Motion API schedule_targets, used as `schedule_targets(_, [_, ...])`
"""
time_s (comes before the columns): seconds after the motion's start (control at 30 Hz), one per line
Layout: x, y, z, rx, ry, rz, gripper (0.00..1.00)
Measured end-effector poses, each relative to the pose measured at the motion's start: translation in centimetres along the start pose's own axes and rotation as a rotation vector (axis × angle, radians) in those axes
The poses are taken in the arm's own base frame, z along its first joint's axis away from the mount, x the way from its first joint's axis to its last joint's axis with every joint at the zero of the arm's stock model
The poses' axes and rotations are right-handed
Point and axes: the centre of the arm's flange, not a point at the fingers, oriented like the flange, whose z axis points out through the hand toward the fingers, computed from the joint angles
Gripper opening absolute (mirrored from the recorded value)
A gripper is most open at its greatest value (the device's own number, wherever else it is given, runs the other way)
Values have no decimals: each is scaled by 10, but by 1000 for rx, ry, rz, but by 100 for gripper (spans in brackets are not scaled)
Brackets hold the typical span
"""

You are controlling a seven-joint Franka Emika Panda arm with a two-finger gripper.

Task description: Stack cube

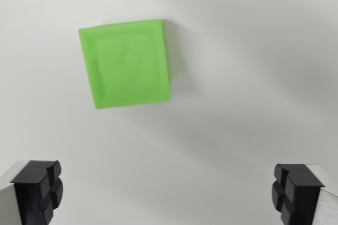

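One cube (127, 64) is all I can see from my wrist, a translucent green block lying on a plain white surface (253, 50), a little up and toward the wrist view's left of centre. It sits slightly rotated, its edges not square to my fingers, and a soft shadow falls off its right side

My gripper (168, 193) is spread wide with nothing between the pads; one black fingertip shows at the bottom left corner of the view and the other at the bottom right, both well apart from the cube and clearly above the surface rather than down around it. So I am carrying nothing

As for progress, I judge the stacking has hardly started, or at least nothing here shows a stack: the green cube rests alone on the surface, with no second cube on it or beside it. Whether this is the block I should pick up or the base I should build on, I cannot tell from this view, since any other cube lies outside the frame

What is left, as I read it, is the whole job: line up with a cube, close on it, lift and set it on its partner

Nothing stands in my way; the surface around the cube is bare, with no clutter or edges near it
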Motion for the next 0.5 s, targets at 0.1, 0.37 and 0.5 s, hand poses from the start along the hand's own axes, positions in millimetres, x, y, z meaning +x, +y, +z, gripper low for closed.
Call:
schedule_targets(0.1, [0,-6,10,0,-2,-27,100])
schedule_targets(0.37, [0,-26,38,1,-7,-110,100])
schedule_targets(0.5, [1,-36,53,2,-9,-153,100])
